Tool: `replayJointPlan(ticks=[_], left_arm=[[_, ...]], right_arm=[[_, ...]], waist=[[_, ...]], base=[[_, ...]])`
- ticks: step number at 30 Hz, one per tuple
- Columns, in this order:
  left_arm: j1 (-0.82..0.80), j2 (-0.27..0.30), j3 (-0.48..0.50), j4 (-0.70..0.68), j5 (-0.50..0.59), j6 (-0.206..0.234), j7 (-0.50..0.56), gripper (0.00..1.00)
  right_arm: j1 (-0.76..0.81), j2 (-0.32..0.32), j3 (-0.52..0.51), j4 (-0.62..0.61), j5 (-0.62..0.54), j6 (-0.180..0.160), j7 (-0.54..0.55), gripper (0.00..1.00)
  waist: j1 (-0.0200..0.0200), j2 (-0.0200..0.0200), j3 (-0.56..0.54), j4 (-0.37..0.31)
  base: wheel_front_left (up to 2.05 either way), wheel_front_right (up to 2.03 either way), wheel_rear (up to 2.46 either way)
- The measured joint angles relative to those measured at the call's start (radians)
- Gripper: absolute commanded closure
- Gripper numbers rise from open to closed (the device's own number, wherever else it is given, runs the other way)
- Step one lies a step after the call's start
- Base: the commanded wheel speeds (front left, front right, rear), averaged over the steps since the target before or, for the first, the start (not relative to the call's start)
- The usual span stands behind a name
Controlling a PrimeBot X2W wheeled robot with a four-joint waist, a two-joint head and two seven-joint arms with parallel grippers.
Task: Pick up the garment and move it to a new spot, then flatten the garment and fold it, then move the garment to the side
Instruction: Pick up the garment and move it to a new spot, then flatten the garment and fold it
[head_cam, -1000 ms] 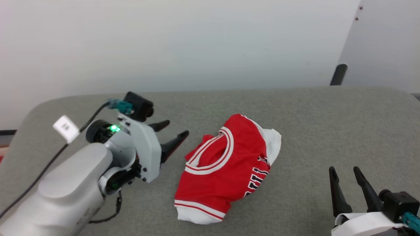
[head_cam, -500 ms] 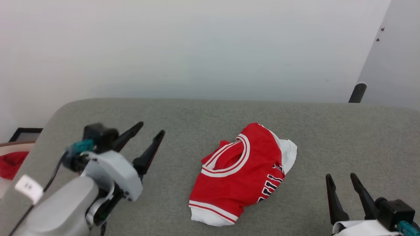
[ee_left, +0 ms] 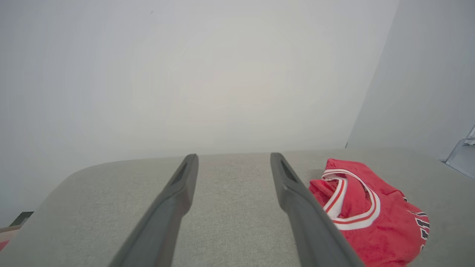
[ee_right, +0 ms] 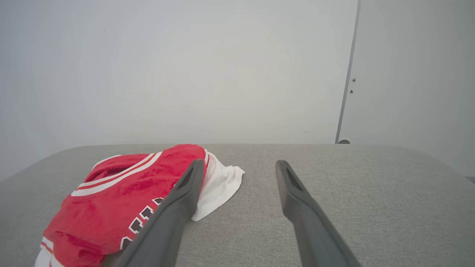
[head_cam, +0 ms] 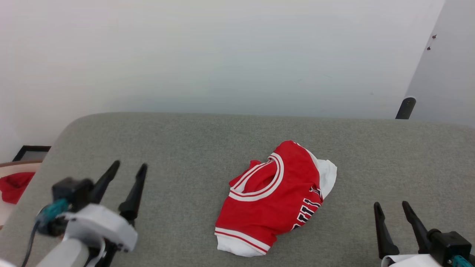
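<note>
Lying crumpled on grey surface [head_cam: 185, 148]: garment [head_cam: 272, 200] | left gripper [head_cam: 130, 164], right gripper [head_cam: 390, 204] are standing spread, empty | head view is catching red cloth [head_cam: 13, 185] far left

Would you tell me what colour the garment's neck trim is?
The neck trim is white with a red stripe; head view.

a grey fabric-covered surface [head_cam: 207, 148] is set against a plain white wall [head_cam: 222, 55]; even, soft lighting is observed.
</note>
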Motion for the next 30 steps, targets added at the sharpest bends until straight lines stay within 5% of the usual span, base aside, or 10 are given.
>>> replayJointPlan(ticks=[8,15,30], left_arm=[[0.192,-0.071,0.244,-0.062,0.134,0.002,0.000,0.00],[0.320,-0.165,0.423,-0.089,0.235,-0.042,0.000,0.00],[0.387,-0.283,0.591,-0.087,0.357,-0.135,0.000,0.00]], right_arm=[[0.003,-0.005,-0.036,0.016,-0.019,0.000,-0.019,0.00],[0.014,-0.004,-0.058,0.021,-0.027,0.000,-0.024,0.00],[0.017,-0.002,-0.071,0.019,-0.029,0.000,-0.031,0.00]], waist=[[0.0000,0.0000,-0.003,-0.003],[0.0000,0.0000,-0.001,-0.012],[0.0000,0.0000,0.017,-0.025]], base=[[0.00,0.00,0.00],[0.00,0.00,0.00],[0.00,0.00,0.00]])
